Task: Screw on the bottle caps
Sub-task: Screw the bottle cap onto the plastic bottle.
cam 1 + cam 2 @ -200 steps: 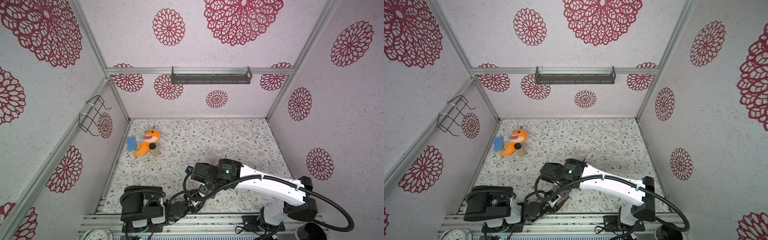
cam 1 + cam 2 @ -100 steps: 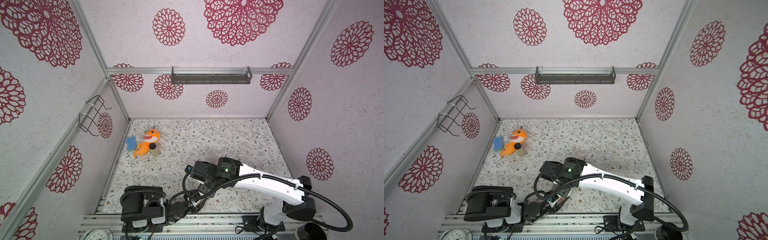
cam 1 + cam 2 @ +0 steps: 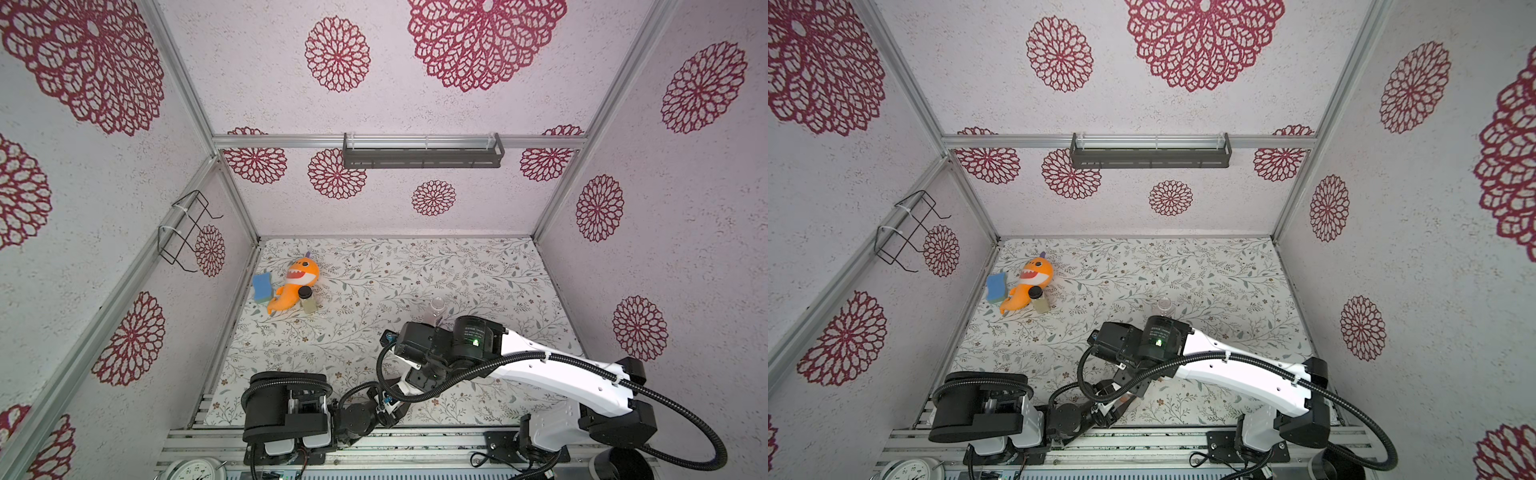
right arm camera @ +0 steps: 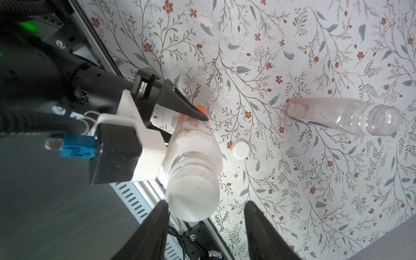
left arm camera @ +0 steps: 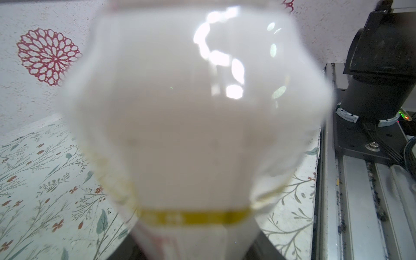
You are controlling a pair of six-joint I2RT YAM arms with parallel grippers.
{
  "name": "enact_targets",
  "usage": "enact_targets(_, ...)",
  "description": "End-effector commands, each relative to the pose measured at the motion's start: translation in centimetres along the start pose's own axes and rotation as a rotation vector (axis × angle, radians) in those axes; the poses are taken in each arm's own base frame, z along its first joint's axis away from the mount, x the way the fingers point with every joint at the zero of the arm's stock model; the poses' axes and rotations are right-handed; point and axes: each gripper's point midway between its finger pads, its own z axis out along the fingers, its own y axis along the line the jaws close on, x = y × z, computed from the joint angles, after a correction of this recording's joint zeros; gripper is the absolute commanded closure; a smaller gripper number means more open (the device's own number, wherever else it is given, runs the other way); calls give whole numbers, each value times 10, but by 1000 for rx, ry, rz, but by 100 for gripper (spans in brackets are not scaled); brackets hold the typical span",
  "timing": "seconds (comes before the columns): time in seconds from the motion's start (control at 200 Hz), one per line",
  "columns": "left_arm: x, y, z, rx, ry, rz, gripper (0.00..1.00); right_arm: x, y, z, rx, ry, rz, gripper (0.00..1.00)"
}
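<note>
The floral table [image 3: 374, 270] bears a plush toy [image 3: 297, 282], blue sponge [image 3: 262, 286], jar [image 3: 308, 299], uncapped bottle [image 3: 437, 308] and white cap [image 4: 240, 149].

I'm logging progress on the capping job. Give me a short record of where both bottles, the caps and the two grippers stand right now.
left gripper: shut on the orange-label bottle
fitted cap: white, on the orange-label bottle's neck; how tight, cannot tell
right gripper: open, fingertips beside the fitted cap, not closed on it
second bottle: standing on the table, neck open, no cap
loose cap: white, on the table between the two bottles
</note>
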Motion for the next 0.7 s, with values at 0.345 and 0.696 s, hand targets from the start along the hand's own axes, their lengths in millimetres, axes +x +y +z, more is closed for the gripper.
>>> enact_targets(0.345, -10, -2, 1, -3, -39, -11, 46, 9, 9, 4, -25, 14, -46, 47)
enact_targets(0.696, -10, -4, 2, 1, -37, -12, 46, 3, 7, 6, -4, -6, -44, 53)
